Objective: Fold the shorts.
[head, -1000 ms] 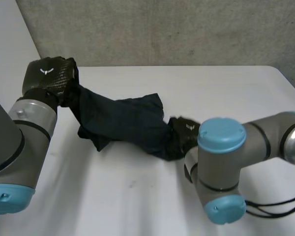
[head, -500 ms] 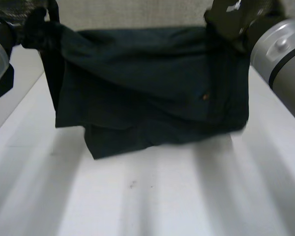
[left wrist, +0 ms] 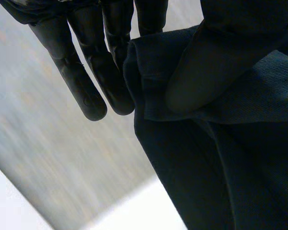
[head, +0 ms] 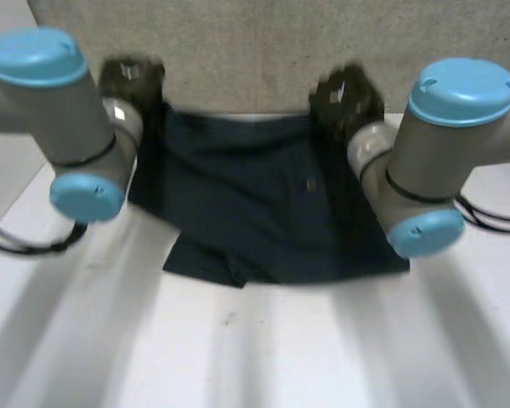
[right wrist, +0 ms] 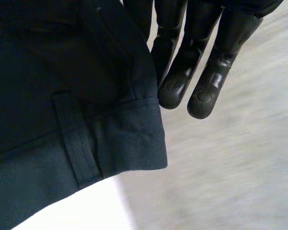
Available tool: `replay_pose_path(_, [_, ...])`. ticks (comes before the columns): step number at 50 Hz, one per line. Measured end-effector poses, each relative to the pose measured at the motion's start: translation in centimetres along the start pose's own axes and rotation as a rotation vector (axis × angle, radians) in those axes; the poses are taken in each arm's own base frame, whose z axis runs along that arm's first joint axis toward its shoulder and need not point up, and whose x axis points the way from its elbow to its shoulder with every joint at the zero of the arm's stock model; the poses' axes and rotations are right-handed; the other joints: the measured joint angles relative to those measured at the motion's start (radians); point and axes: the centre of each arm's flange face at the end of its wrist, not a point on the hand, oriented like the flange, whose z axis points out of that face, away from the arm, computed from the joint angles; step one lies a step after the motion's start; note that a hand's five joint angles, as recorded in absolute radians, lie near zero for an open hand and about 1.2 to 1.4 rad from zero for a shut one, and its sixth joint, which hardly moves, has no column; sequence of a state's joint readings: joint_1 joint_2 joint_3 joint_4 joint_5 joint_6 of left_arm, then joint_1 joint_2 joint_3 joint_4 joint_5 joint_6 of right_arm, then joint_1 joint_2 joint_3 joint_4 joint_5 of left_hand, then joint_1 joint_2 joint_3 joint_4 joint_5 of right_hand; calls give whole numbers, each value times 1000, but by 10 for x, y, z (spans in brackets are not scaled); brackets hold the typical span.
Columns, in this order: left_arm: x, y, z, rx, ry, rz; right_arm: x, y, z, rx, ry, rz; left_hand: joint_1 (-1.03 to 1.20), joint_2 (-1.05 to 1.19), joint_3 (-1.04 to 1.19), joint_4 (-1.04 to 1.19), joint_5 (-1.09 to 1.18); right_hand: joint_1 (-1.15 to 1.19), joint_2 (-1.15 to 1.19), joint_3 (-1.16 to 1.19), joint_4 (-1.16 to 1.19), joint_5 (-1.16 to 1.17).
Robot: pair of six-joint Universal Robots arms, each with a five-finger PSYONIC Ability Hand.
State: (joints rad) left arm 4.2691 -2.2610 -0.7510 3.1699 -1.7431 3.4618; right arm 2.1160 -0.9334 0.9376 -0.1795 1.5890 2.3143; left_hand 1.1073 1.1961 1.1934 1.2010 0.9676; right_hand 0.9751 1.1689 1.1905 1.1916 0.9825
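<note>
The shorts [head: 255, 204] hang spread between the two hands over the far part of the table [head: 238, 357], waistband up at the far side, the leg ends reaching the tabletop on the near side. The left hand [head: 132, 76] has the waistband's left corner. In its wrist view the thumb [left wrist: 206, 62] presses the folded band of the shorts [left wrist: 230, 167] against a finger, and the other fingers [left wrist: 86, 76] are straight and free beside the cloth, so this hand pinches the shorts. The right hand [head: 348, 98] has the right corner. In its wrist view the straight fingers [right wrist: 182, 72] stand just behind the band's end, near a belt loop [right wrist: 77, 143]. The cloth is drawn up into the hand and covers its thumb, so it too holds the shorts pinched
</note>
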Motion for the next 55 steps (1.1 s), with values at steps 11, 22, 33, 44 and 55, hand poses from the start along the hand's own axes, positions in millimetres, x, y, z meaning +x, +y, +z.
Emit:
replay_pose_path(11, [-60, -177, -7, 713, -244, -106, 131, -96, 19, 469, 587, -22, 0, 0, 0, 0, 0, 0, 0, 0, 0, 0])
replay_pose_path(22, [-41, -120, -17, 517, -168, -75, 96, -64, 12, 301, 385, -6, 5, 0, 0, 0, 14, 0, 0, 0, 0, 0])
replay_pose_path(33, [3, 23, -44, 94, -16, 16, -18, 39, -5, -56, -24, 36, 6, 2, 1, 0, 14, 0, 0, 0, 0, 0])
replay_pose_path(44, [44, 133, -112, -345, 192, 193, -83, 99, -44, -295, -281, 46, 6, 2, 1, 0, 14, 0, 0, 0, 0, 0])
replay_pose_path(55, [30, 98, -158, -406, 249, 238, -57, 79, -96, -482, -450, 79, 6, 2, 1, 0, 14, 0, 0, 0, 0, 0])
